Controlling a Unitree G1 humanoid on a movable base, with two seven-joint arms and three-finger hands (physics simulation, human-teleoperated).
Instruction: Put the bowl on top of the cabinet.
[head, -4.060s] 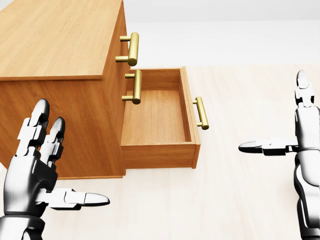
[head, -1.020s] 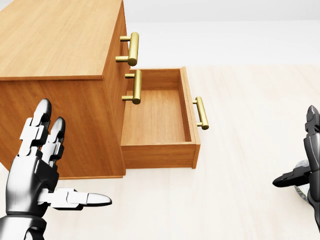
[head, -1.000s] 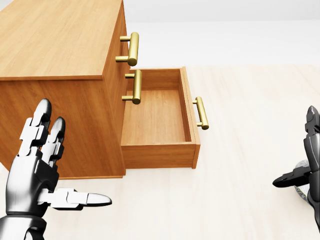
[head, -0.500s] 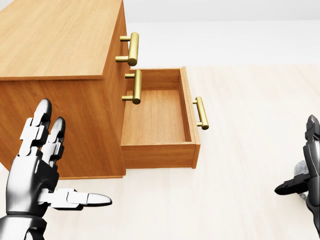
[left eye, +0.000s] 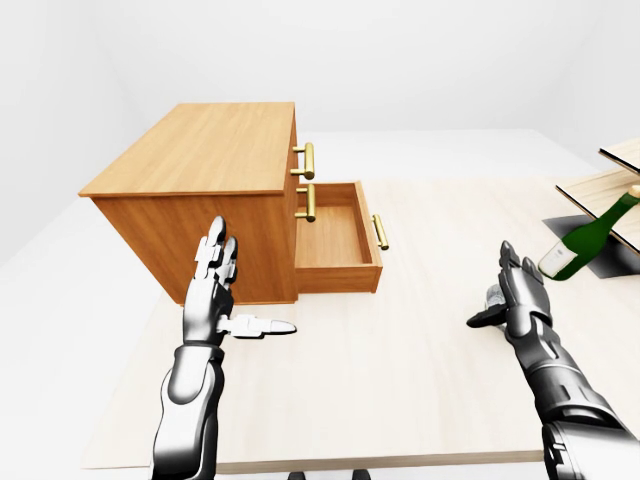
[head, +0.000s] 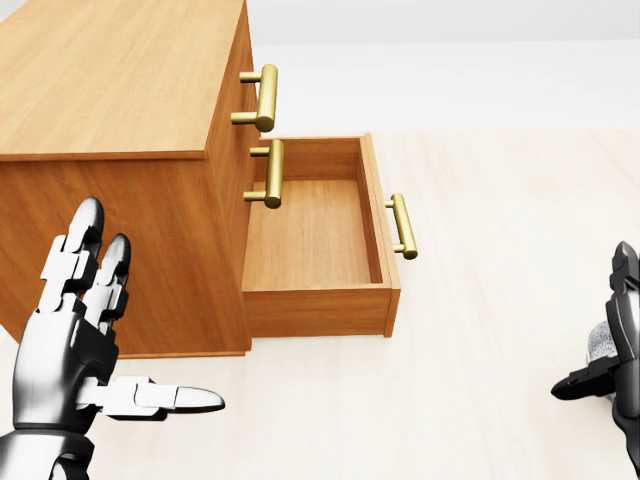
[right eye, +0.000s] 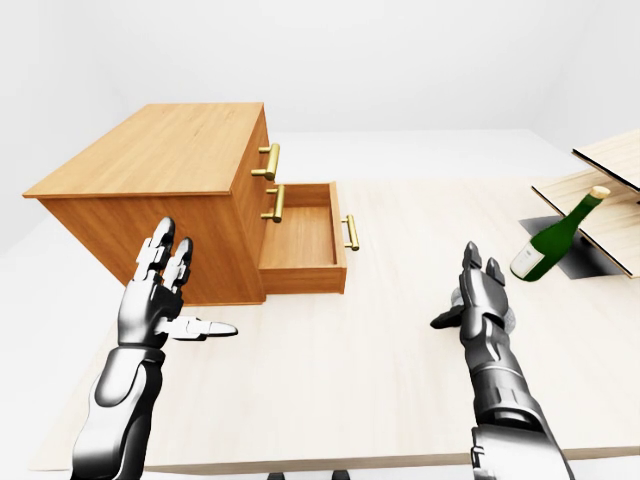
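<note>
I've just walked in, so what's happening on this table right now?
The humanoid's right hand is open beside a small grey object, probably the bowl, mostly hidden behind it. Its left hand hovers open beside the wooden cabinet, whose bottom drawer is pulled out and empty. Nothing sits on the cabinet yet.

One cabinet (left eye: 200, 150), three drawers (left eye: 335, 238), three brass handles (left eye: 309, 160), one green bottle (left eye: 583, 240), one left robot hand (left eye: 212, 295), one right robot hand (left eye: 520, 302).

The left hand (head: 60, 350) and right hand (left eye: 520, 302) were glossy chrome-grey, with segmented fingers (head: 80, 235) and dark joints.
</note>
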